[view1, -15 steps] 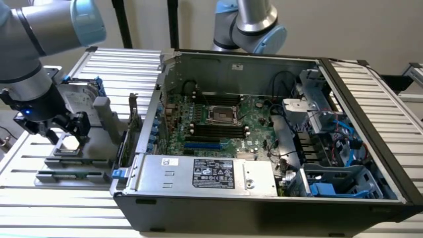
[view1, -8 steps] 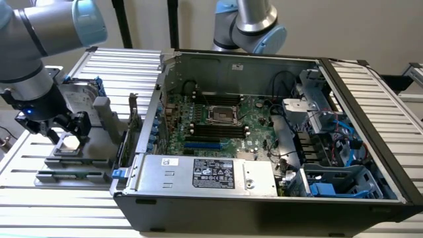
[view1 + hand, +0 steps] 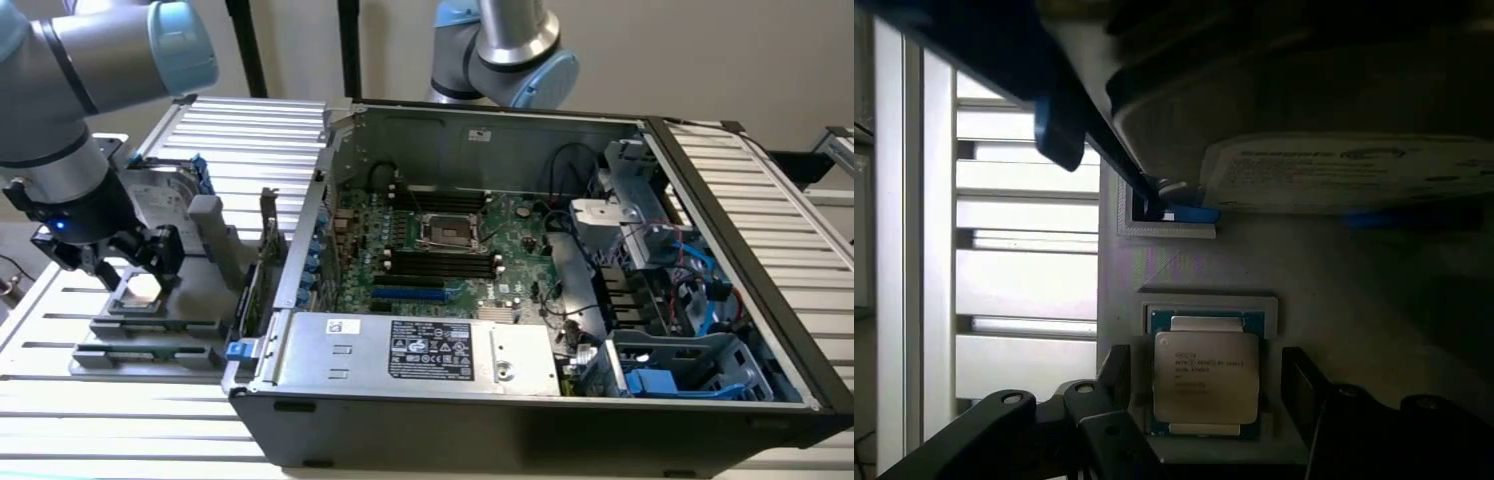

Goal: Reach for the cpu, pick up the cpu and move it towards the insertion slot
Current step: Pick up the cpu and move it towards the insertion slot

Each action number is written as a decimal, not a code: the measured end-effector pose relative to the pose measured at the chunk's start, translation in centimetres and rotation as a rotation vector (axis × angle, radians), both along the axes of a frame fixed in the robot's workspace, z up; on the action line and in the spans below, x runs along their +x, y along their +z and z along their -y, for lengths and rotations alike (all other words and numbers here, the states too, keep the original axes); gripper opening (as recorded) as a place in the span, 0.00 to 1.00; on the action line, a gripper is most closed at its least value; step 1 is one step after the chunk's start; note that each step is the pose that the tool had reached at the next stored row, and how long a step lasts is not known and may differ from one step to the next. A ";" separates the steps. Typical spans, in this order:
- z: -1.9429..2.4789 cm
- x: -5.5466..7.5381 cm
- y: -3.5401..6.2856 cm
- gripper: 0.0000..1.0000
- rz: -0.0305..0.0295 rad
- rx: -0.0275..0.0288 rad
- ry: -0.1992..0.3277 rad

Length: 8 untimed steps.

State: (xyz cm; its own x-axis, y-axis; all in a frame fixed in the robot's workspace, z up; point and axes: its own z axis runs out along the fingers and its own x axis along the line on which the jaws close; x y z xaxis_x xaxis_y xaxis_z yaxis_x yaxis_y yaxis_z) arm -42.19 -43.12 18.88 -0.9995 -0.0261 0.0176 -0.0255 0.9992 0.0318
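Gripper (image 3: 136, 270) hangs released over the cpu (image 3: 143, 291), fingers (image 3: 1302, 385) spread either side; cpu lies in a grey holder (image 3: 150, 325) at the exterior view's left, well apart from the insertion slot (image 3: 447, 232)

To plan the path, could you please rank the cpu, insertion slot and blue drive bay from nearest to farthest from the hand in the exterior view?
1. cpu, right at the hand, exterior view's left.
2. insertion slot, middle of the exterior view.
3. blue drive bay, exterior view's lower right.
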 end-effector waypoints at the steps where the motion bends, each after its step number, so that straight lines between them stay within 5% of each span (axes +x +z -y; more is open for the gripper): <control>1: 0.00 0.0 -0.01 0.71 -0.0006 -0.0003 0.000; 8: 0.01 0.0 -0.11 0.71 -0.0028 -0.0005 0.000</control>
